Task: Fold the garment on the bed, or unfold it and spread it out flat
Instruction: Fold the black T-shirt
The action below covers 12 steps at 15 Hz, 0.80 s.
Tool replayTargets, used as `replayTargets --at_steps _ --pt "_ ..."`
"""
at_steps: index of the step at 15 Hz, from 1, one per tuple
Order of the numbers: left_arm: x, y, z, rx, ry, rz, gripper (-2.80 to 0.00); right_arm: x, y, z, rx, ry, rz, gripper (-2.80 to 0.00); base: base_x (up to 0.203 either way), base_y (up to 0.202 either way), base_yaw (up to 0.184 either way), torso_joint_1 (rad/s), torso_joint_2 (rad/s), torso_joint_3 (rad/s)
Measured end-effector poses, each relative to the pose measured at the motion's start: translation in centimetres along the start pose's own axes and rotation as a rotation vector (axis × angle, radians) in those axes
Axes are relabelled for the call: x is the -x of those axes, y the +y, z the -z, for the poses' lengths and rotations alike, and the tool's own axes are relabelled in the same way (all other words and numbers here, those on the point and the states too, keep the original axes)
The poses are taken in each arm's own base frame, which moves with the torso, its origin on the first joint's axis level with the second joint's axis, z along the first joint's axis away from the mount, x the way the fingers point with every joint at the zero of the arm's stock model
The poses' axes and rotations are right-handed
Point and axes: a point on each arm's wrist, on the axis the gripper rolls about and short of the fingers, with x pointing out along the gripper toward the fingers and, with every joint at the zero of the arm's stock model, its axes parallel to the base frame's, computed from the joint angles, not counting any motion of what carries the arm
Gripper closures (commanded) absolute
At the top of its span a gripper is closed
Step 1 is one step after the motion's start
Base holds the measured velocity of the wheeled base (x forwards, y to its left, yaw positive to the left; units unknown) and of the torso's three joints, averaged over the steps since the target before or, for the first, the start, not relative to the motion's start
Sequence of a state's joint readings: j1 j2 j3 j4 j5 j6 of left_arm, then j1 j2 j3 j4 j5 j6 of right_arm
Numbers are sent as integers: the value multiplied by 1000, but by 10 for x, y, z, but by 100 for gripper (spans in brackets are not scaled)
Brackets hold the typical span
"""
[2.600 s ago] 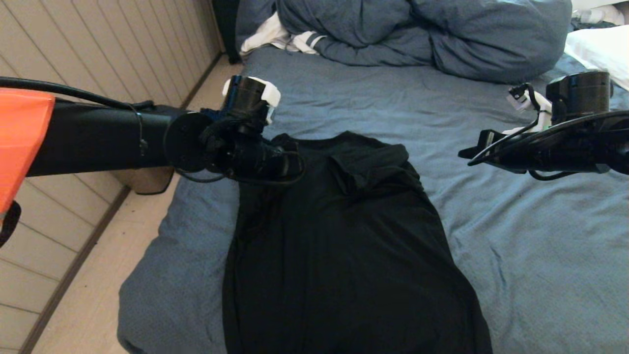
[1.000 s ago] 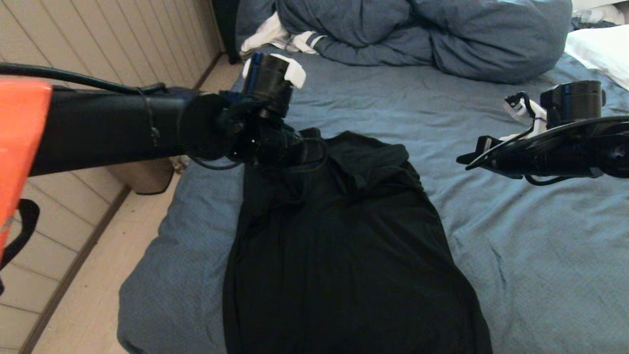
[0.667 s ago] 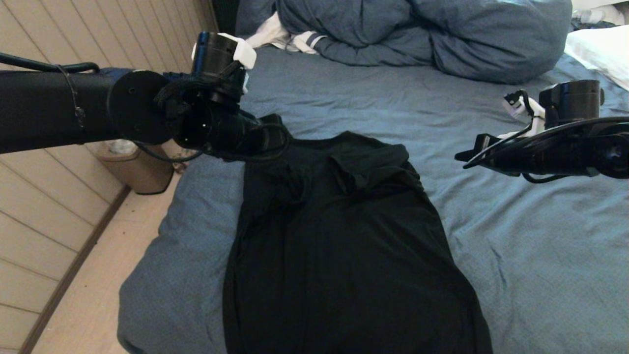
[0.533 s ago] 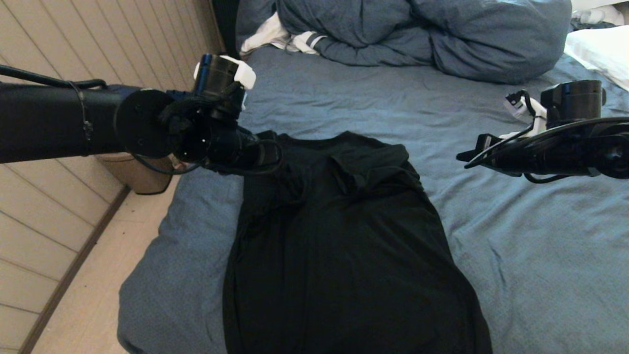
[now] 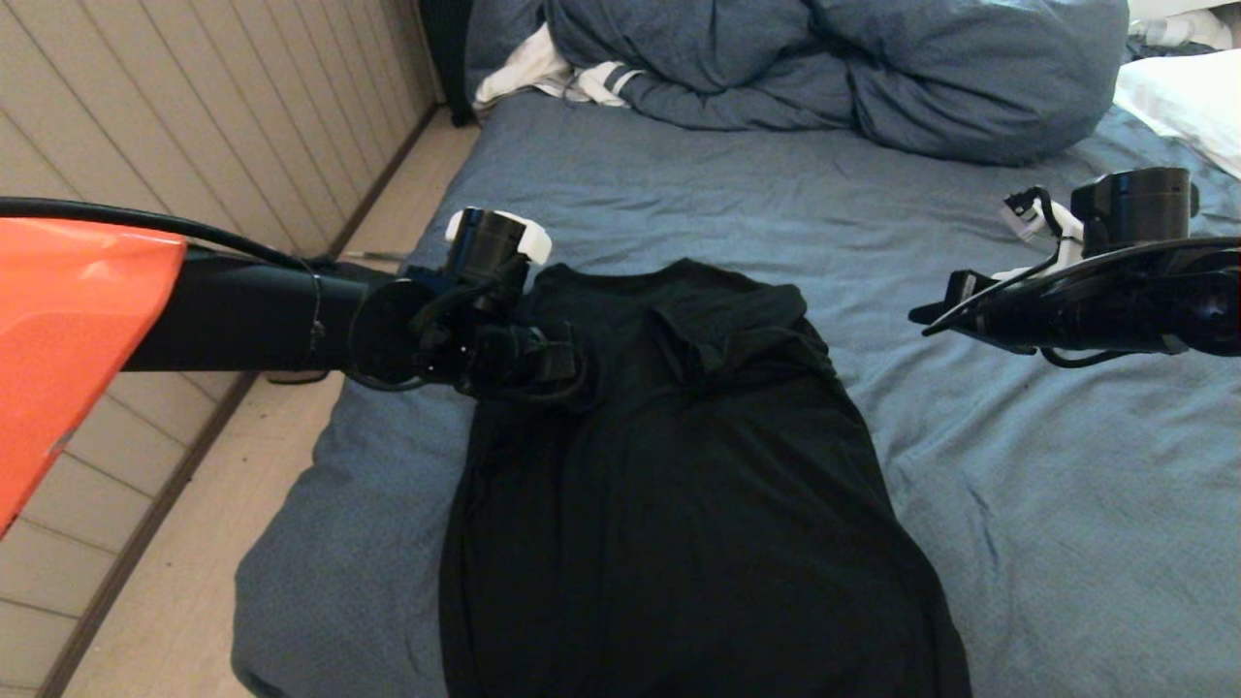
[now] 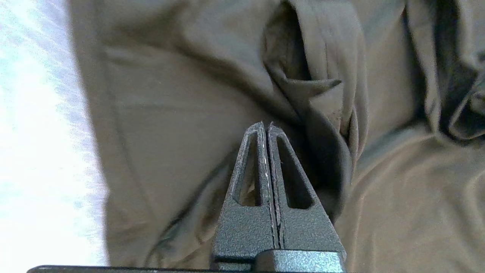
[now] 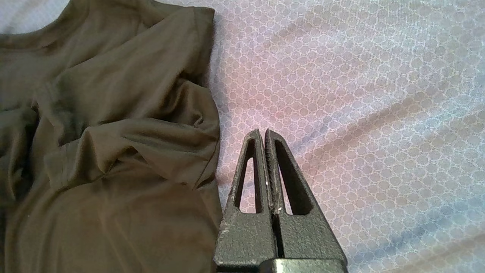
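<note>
A: Left gripper [image 6: 265, 127] status: both fingers pressed flat together, tips meeting with no cloth visible between them. It hovers over the garment [image 6: 182, 94], above a fold near the shirt's upper left part. Whether the tips touch the fabric cannot be told.

B: Arm pose on that side?

A: In the head view the left gripper [image 5: 557, 364] points toward the middle of the bed [image 5: 1018, 504], at the garment's [image 5: 679, 504] far left corner. The left forearm reaches in level from the left edge of the frame, passing above the floor [image 5: 194, 601] beside the mattress.

B: Right gripper?

A: Right gripper [image 7: 264, 132]: clenched, fingers closed on nothing. It hangs over bare sheet just beside the garment's [image 7: 113, 144] right sleeve, apart from the cloth. In the head view the right gripper [image 5: 926, 315] points left, with its arm coming in level from the right edge of the frame.

B: Garment position?

A: It lies plain black side up, lengthwise along the left part of the bed, hem end nearest the camera. The collar end is rumpled, with a sleeve folded over the body.

B: Surroundings?

A: A blue duvet [image 5: 824, 68] is bunched at the far end, with a white cloth [image 5: 528, 68] at its left and a white pillow [image 5: 1183, 97] at its right
</note>
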<state>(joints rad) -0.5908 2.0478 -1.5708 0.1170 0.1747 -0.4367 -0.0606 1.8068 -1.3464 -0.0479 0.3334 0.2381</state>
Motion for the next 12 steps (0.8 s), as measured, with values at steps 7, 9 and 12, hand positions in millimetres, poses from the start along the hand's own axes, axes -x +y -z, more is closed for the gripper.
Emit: replayTargets --at_steps 7,9,12 --pt "5 -53 -1 -40 -27 119 0 -2 -2 1 -2 4 2 0 0 0 0 0 0 0" --pt "5 -77 11 -68 8 158 0 -2 -2 0 -2 1 2 0 0 0 0 0 0 0" --pt "4 -95 17 -69 21 186 0 -4 -3 -1 -4 1 5 0 0 0 0 0 0 0"
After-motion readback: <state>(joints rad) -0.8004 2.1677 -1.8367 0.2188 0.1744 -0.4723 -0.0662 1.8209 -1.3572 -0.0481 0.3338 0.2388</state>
